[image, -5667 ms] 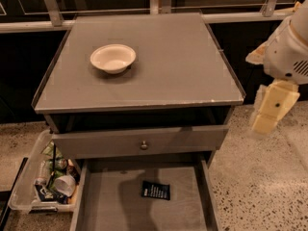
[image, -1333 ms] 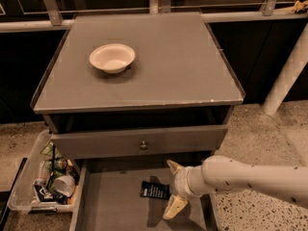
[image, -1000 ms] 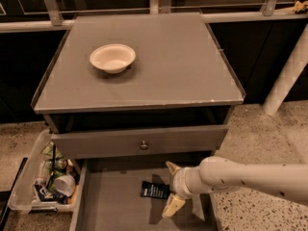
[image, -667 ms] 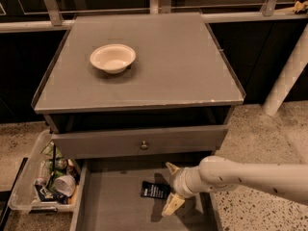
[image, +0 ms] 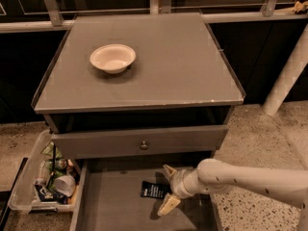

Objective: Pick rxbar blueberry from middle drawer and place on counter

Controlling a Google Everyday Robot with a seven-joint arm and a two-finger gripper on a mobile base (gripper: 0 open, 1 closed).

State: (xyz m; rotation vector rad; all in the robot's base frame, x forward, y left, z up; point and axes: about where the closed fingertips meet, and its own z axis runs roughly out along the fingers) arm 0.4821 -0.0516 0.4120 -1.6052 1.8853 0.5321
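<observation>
The rxbar blueberry (image: 154, 190) lies flat on the floor of the open middle drawer (image: 113, 201), dark with small white print. My gripper (image: 167, 189) reaches in from the right, low inside the drawer. Its fingers (image: 168, 203) are spread open, one above and one below the bar's right end, just beside it. Nothing is held. The counter (image: 163, 66) is the grey top of the cabinet above.
A white bowl (image: 112, 57) sits on the counter at the left. The upper drawer front with a brass knob (image: 143, 145) overhangs the open drawer. A clear bin of bottles and wrappers (image: 45, 177) stands on the floor at left. A white post (image: 288, 71) rises at right.
The arm has come down from the upper right into the drawer. Over the last second the gripper has crept slightly left toward the bar. The bar has not moved.
</observation>
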